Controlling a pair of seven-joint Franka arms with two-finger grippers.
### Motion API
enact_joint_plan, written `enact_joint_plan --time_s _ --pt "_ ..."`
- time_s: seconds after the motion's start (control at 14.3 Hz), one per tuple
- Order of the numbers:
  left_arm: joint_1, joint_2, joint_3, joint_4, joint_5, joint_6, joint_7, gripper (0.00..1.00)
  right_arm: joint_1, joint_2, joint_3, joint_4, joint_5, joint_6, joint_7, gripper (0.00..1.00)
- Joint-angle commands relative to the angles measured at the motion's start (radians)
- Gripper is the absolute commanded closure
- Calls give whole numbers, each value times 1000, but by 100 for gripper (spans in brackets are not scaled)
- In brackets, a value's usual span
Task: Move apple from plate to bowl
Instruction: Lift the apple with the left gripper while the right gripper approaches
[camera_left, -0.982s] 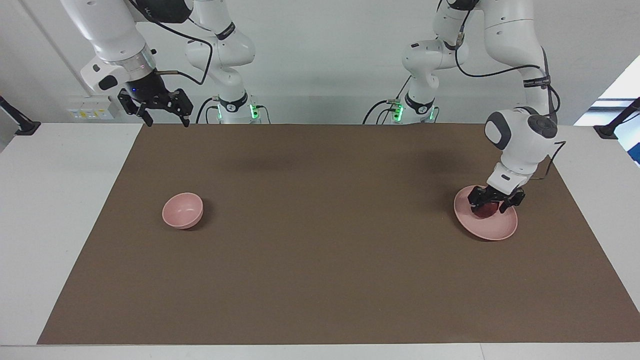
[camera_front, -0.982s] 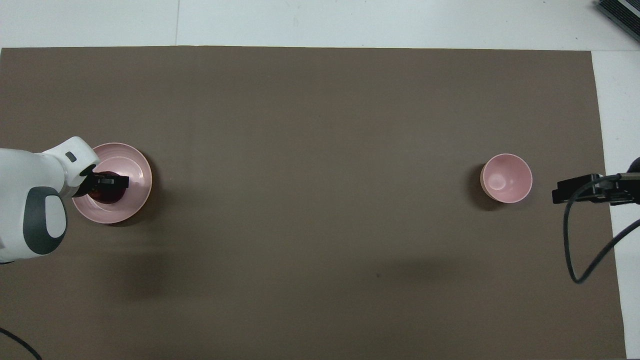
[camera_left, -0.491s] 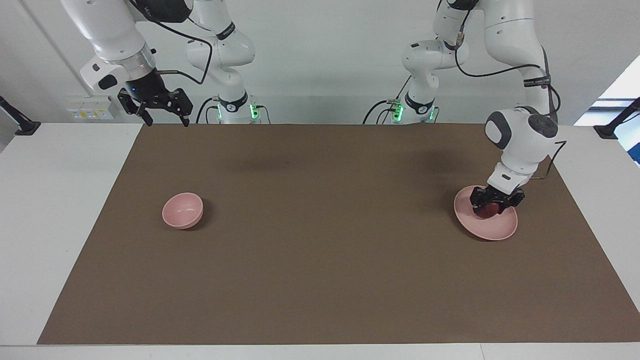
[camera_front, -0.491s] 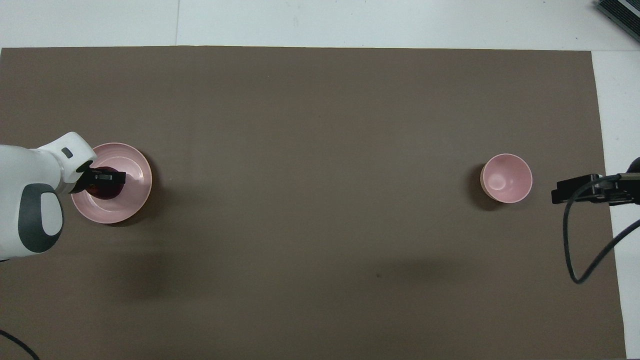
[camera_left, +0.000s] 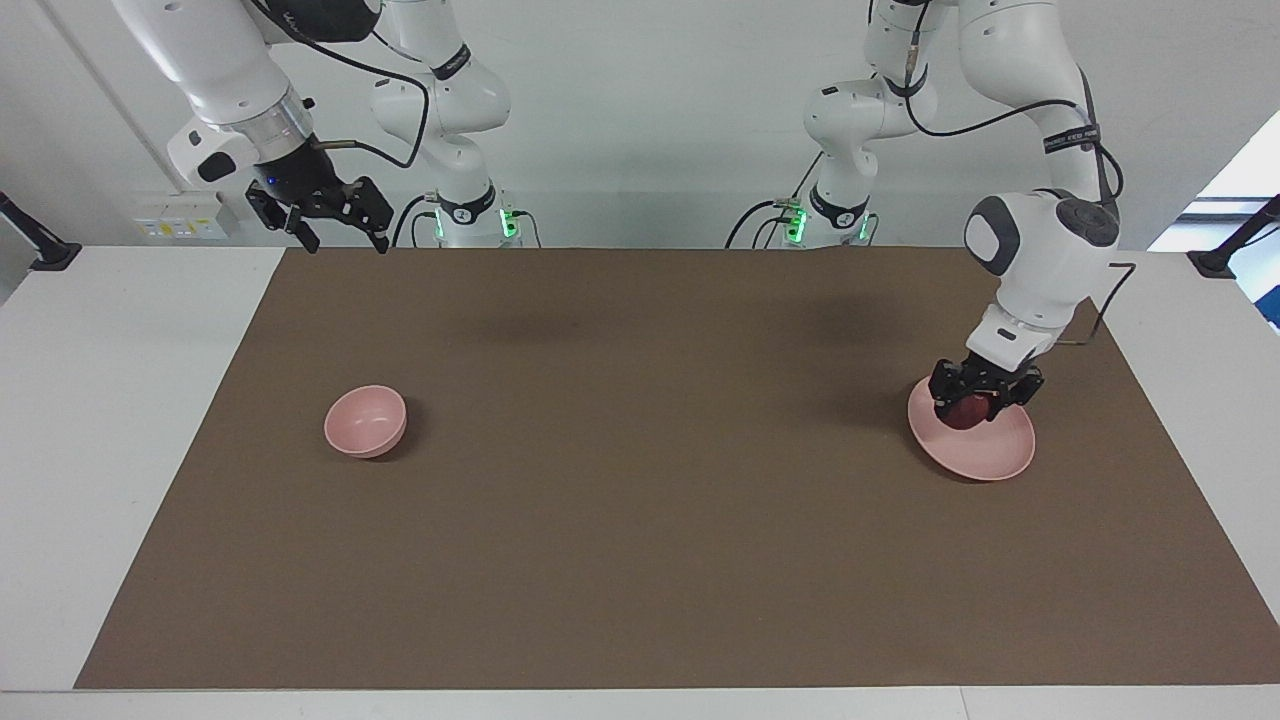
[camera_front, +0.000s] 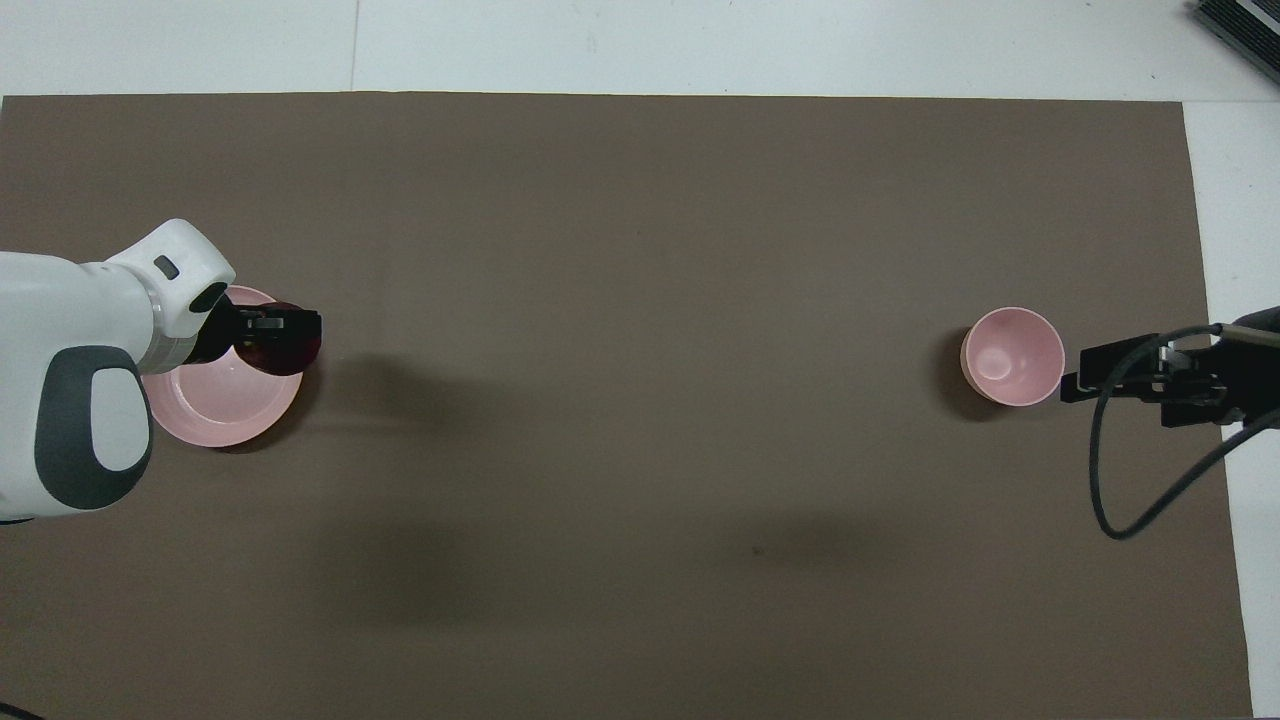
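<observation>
Dark red and round, the apple (camera_left: 966, 411) sits clamped between the fingers of the left hand (camera_left: 978, 398), lifted just clear of the pale pink plate (camera_left: 985, 450) at the left arm's end of the counter (camera_left: 640, 560). From overhead the fruit shows over the plate's rim rather than its middle, so the lift appears to be under way and the carry already begun. The pink bowl (camera_left: 366, 421) stands well apart, toward the right arm's end of the brown mat (camera_left: 640, 480), with open mat between the two dishes.

The main risk, as I judge it, is the grip itself. A smooth, round apple held by two narrow fingers can roll or slip if the pinch sits off its widest part, and a quick sideways swing across the long stretch would make that worse. A drop over the mat would likely send it rolling. The bowl is narrow and looks light, so a release from too high or off centre could bounce the fruit out or tip the bowl.

The right hand (camera_left: 330, 212) waits raised over the mat's edge nearest the robots, fingers spread and holding nothing. Overhead it shows just beside the bowl, so the incoming arm may crowd it there.
</observation>
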Motion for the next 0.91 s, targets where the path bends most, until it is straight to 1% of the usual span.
enact_joint_plan --time_s 0.0,0.21,0.35,0.49,0.63,0.84 --pt "1 -24 -52 49 -141 -74 -19 100 -12 7 3 -31 109 -3 140 0" --pt "1 -39 -125 63 -342 -77 -45 100 -22 39 3 -29 239 -21 261 0" --pt "-1 -53 -169 64 -455 -72 -57 100 -36 66 3 -28 344 -26 339 0" --pt "-1 -62 -235 63 -549 -54 -70 100 -38 89 3 -20 442 -21 417 0" --pt "-1 -67 -301 61 -662 22 -90 100 -44 134 -3 -5 569 -20 493 0" --pt "-1 -64 -413 55 -791 241 -110 100 -44 215 -1 33 697 -27 586 0"
